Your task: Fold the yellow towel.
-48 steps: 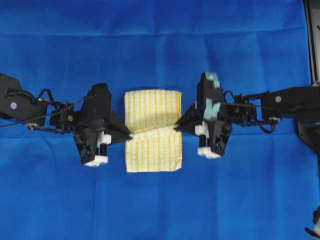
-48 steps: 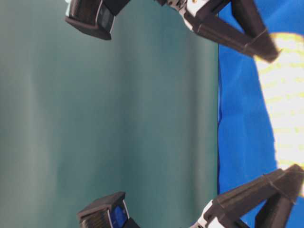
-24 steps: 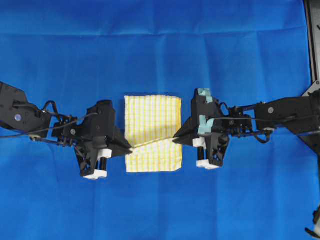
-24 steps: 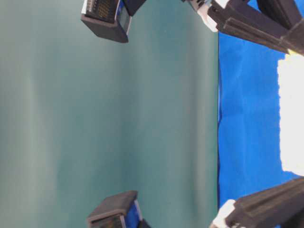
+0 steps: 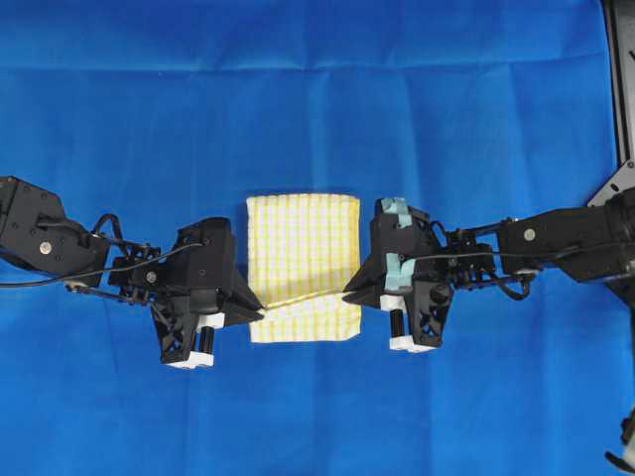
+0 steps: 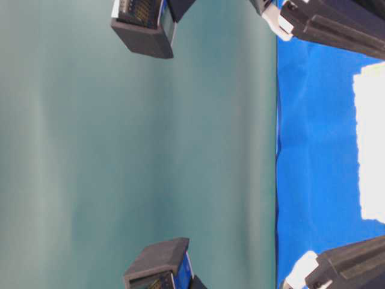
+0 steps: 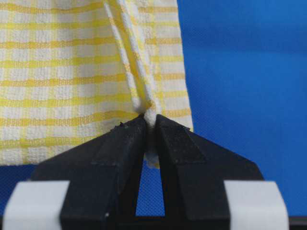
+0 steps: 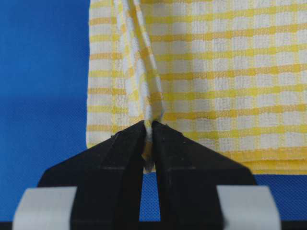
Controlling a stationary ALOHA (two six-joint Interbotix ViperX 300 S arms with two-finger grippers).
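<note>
Item: yellow towel (image 5: 303, 238). White-and-yellow checked cloth, lying on the blue cloth (image 5: 317, 99) between the two grippers. A raised edge of it runs as a taut line from one pair of jaws to the other, near the towel's front end; behind that line the doubled cloth lies flat, and only a narrow strip of the lower layer shows ahead of it.

Item: left gripper (image 5: 260, 310). Jaws closed on the towel's left edge; in its wrist view (image 7: 151, 129) a pinched ridge of cloth rises straight out from between the fingertips.

Item: right gripper (image 5: 346, 295). Jaws likewise clamped on the right edge; its wrist view (image 8: 148, 132) shows the same pleat climbing away from the tips, with the flat layer spread to the right of the jaws.

Step in hand, by my reading: carrying the lifted edge over the lower layer to make a fold, nearly at the front hem.

Next move calls for: bringing both pinches level with the front hem ahead of the jaws, lowering together so the edges meet square, then parting the jaws without dragging the top layer back.

Table-level view: towel a blurred pale patch; adds little.
</note>
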